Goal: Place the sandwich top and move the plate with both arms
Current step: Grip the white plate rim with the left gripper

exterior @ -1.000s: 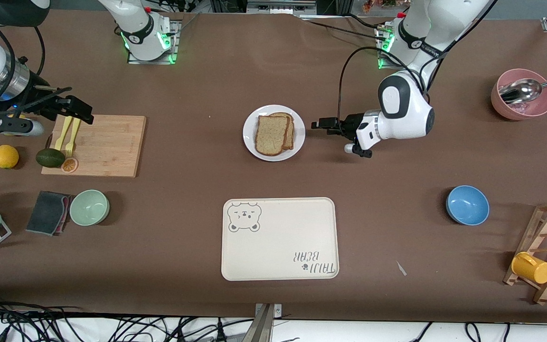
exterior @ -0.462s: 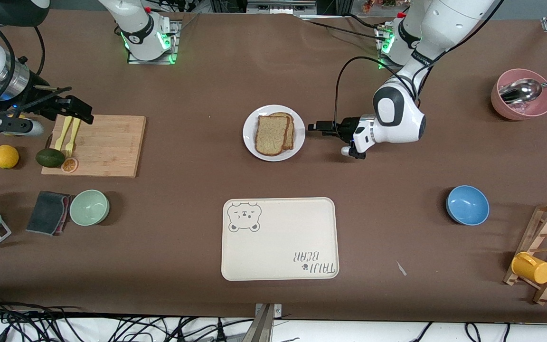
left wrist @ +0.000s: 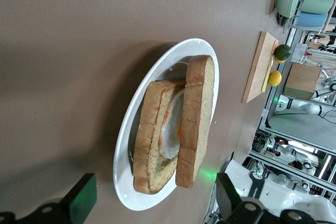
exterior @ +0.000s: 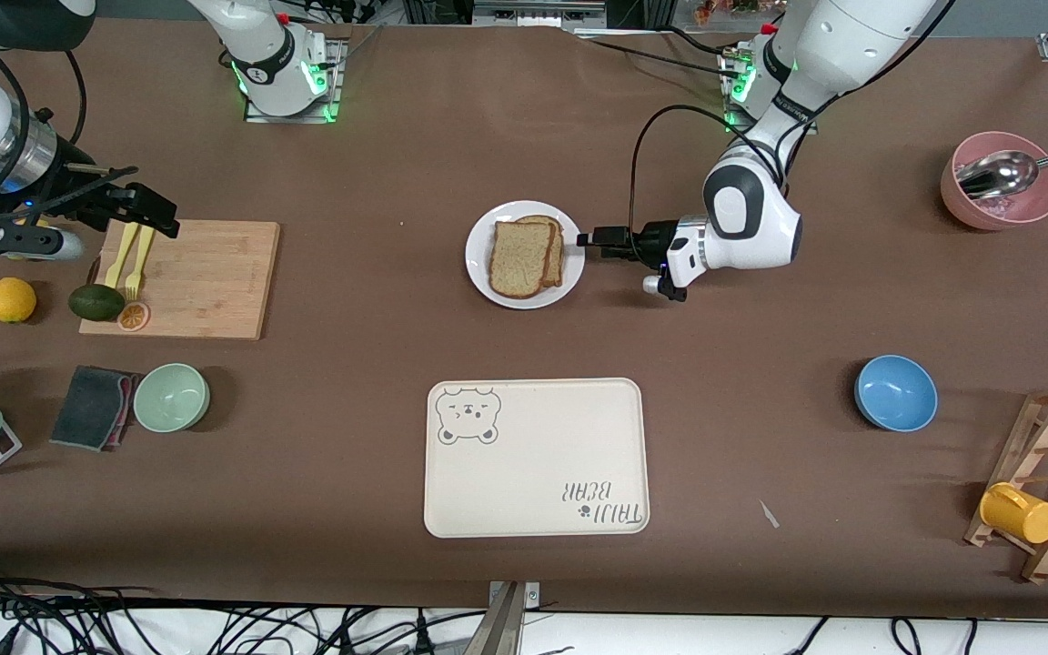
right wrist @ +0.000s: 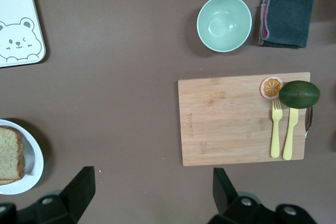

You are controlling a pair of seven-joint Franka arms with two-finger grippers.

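Resting at the table's centre, the plate (exterior: 525,254) serves as the landmark for every position given; it carries the sandwich top (exterior: 518,257), which already lies over the slice bearing a fried egg (left wrist: 170,127), offset so the lower slice's crust shows toward the left arm's end of the table. Left gripper (exterior: 589,240) sits low, just beside the plate's rim on the side toward the left arm's end, fingers spread wide and holding nothing; the left wrist view looks straight at the rim between its two fingers (left wrist: 80,199). Right gripper (exterior: 153,211) hangs well apart from the plate, over the edge of the cutting board (exterior: 201,277) toward the right arm's end, jaws likewise released and empty, and this arm waits. The bear-print tray (exterior: 535,457) lies nearer the front camera than the plate. Judged from this layout, the bread step appears done and the plate move begins. To do it well, the left fingers should straddle the rim squarely before closing, the right gripper should take the matching rim, and both should lift level so the slices do not slide.
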